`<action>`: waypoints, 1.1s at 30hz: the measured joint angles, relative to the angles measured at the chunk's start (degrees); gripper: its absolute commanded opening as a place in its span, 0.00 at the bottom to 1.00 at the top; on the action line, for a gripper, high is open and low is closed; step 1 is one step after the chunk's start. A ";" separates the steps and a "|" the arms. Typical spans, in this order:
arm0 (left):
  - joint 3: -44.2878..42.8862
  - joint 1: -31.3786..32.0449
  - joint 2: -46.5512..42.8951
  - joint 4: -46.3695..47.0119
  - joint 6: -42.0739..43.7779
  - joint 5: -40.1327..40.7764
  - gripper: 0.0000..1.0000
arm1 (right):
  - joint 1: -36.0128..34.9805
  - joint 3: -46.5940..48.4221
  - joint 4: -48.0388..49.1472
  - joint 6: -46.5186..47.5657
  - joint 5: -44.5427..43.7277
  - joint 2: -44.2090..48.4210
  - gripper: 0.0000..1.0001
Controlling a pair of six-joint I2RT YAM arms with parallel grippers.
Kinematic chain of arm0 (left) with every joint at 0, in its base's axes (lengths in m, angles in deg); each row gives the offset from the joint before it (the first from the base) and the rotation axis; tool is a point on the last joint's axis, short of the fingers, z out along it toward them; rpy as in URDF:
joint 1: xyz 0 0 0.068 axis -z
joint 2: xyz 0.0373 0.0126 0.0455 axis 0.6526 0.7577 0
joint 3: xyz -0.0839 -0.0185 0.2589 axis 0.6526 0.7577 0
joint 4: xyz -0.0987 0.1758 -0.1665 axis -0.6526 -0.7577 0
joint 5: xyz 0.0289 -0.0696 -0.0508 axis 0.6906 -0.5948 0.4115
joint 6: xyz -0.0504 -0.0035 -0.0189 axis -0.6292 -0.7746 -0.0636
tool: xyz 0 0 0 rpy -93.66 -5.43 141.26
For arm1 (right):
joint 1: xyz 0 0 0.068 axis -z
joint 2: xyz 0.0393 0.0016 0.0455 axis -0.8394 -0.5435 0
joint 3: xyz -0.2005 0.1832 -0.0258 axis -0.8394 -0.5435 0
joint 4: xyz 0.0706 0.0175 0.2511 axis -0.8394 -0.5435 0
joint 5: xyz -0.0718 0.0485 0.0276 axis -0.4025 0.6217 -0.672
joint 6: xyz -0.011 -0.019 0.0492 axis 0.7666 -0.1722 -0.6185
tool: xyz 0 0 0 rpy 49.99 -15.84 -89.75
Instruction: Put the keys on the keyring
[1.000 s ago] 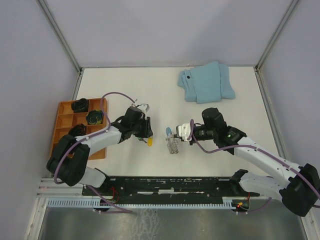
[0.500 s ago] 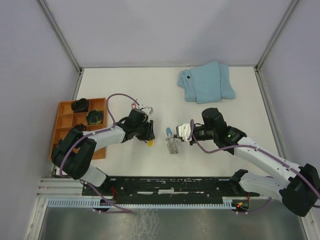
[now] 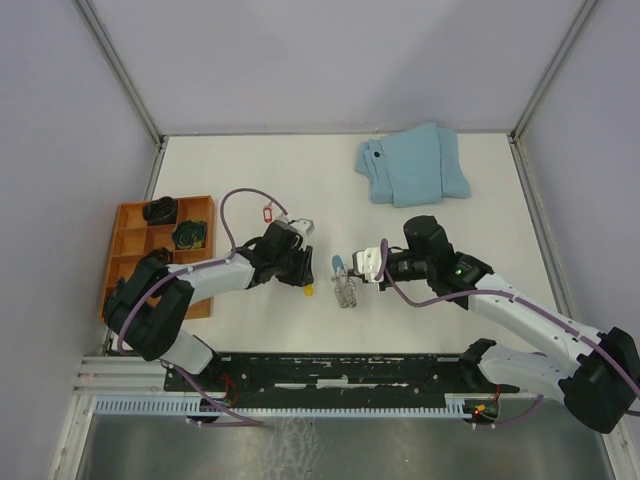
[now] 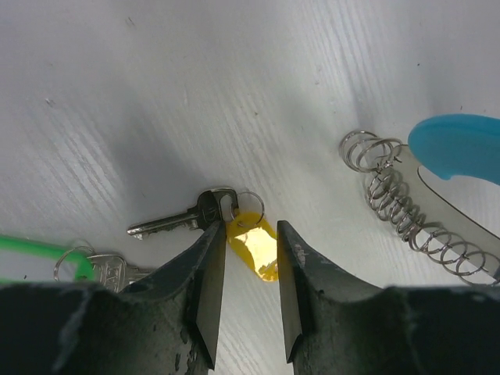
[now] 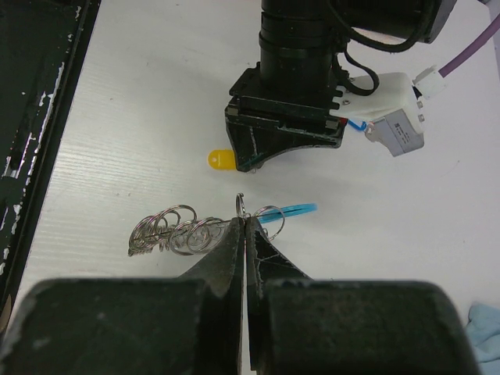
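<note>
White tabletop (image 3: 250, 170) fills the walled cell. Nearest, a little toward 6 o'clock from centre, the left gripper (image 3: 303, 278) has its jaws partway closed. They do not yet press on the yellow tag of the yellow-tagged key (image 4: 254, 246), whose silver blade points to 9 o'clock in the left wrist view. At 8 o'clock from it in that view a green-tagged key (image 4: 105, 269) shows only in part behind the fingers.

Just beside the left gripper, at 3 o'clock, lies the keyring (image 3: 345, 288), a coil of grey wire with a bright blue plastic piece at its far end. The right gripper (image 5: 244, 226) is fully closed and pinches the wire where coil and blue piece meet.

Farther out, at 11 o'clock from the left gripper and apart from it, a red tag (image 3: 266, 211) rests on the table; its key is too small to make out. An orange tray (image 3: 128, 243) with dark items in its compartments sits at the 9 o'clock edge. A folded light-blue cloth (image 3: 415, 165) lies far off at 1 o'clock.
</note>
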 measured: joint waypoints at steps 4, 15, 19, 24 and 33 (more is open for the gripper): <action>-0.13 2.73 -0.66 -1.27 1.77 3.04 0.41 | 0.00 0.00 -0.02 0.00 0.00 0.04 0.01; -0.22 10.43 -5.14 -2.45 6.73 15.13 0.40 | 0.00 0.00 -0.33 0.00 0.02 0.15 0.01; -0.22 10.78 -5.11 -2.21 7.26 16.61 0.39 | 0.00 0.00 -0.42 0.00 0.02 0.28 0.01; -1.05 11.02 -3.43 -2.14 7.28 17.70 0.38 | 0.00 0.00 -0.44 0.00 0.02 0.33 0.01; -2.84 11.30 0.96 -2.21 7.28 19.26 0.30 | 0.00 0.00 -0.44 0.00 0.02 0.33 0.01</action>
